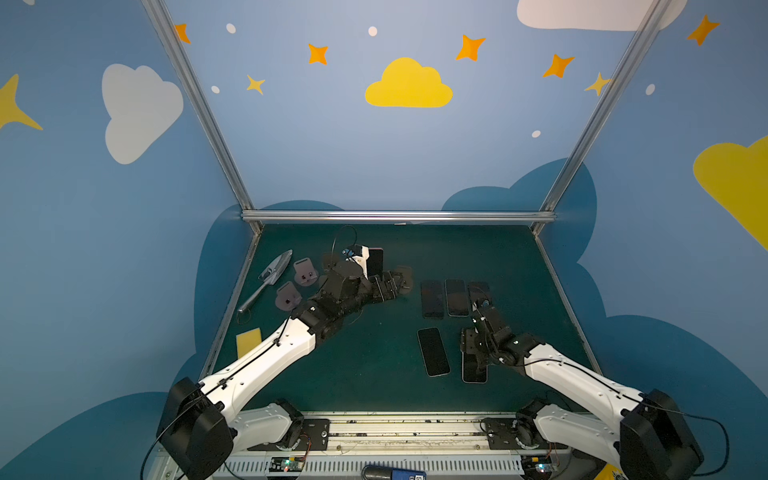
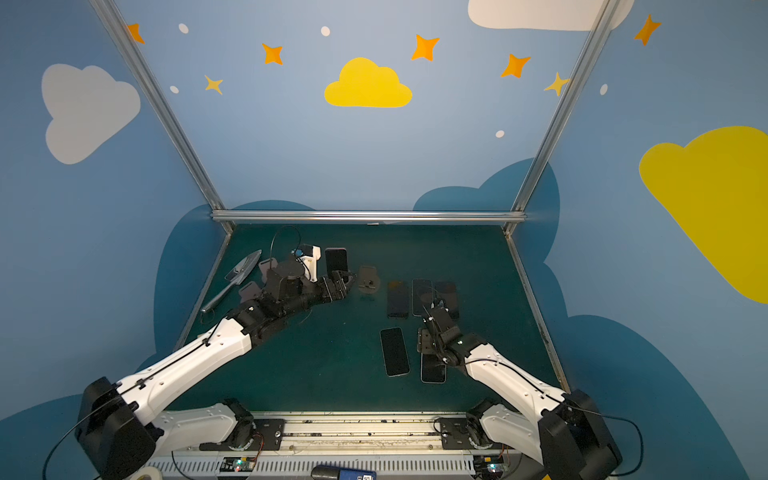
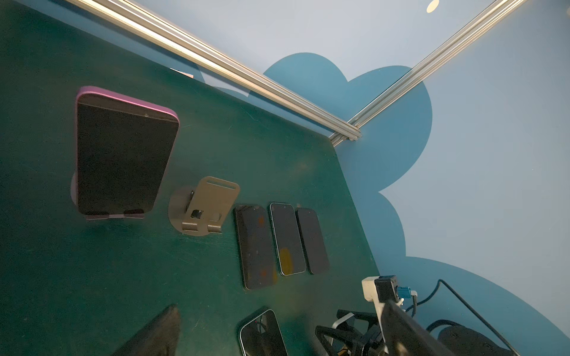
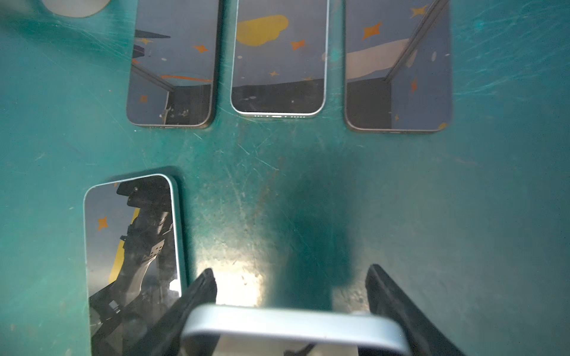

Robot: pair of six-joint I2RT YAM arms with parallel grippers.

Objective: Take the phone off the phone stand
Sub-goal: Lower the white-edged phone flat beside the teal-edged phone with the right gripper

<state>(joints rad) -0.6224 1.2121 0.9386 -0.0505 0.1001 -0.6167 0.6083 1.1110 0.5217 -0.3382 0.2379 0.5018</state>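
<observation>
Obstacles: empty stand (image 3: 205, 209) just beside the propped phone (image 3: 123, 154); three flat phones (image 3: 287, 239) past it. Free room: bare mat (image 3: 92, 277) in front of phone, open air above.

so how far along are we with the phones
Done: four phones lie flat, an empty stand beside them. In hand: a fifth sits between the right jaws, grip unclear. To do: the pink phone on its stand, open left jaws near it.

The end effector (image 4: 290, 274) pinches a pale phone (image 4: 293, 320) between black fingers (image 4: 197, 296). Beside it lies another phone (image 4: 132, 246); a row of three phones (image 4: 279, 58) lies farther along the green worktop (image 4: 462, 200).
</observation>
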